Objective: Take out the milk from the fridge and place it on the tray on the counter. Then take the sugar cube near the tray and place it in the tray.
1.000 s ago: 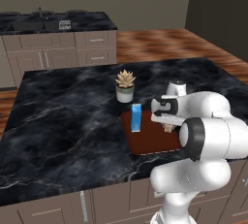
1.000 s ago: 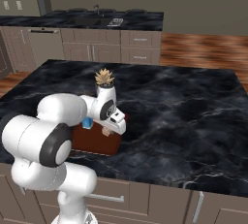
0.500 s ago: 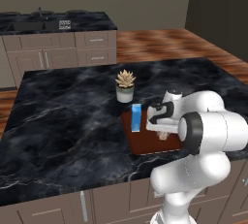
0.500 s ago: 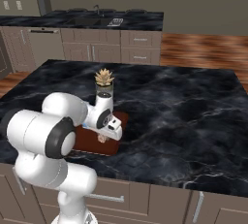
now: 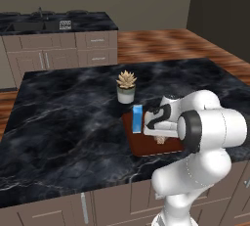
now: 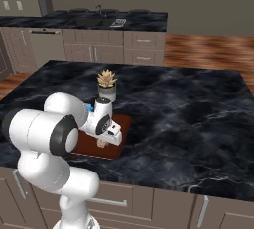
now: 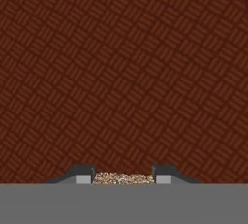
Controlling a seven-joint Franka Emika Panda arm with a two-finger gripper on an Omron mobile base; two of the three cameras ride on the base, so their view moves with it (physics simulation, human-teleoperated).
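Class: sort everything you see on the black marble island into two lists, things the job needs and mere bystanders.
Needed: reddish-brown rectangular tray; bright-blue milk carton standing on it; tan speckled sugar cube between the gripper fingers; black marble counter.
Bystanders: potted succulent; far counter with sink.

Flat, even rendered light, moderately dim, no clear source. Counter (image 5: 73,122) has soft pale veining, no glare. Faint shadow under the arm on the tray (image 5: 146,146), slight one beside the plant (image 5: 126,87). Base views are soft and low-res; walls behind the counter go dark. Hand view's tray weave (image 7: 121,72) is sharp.
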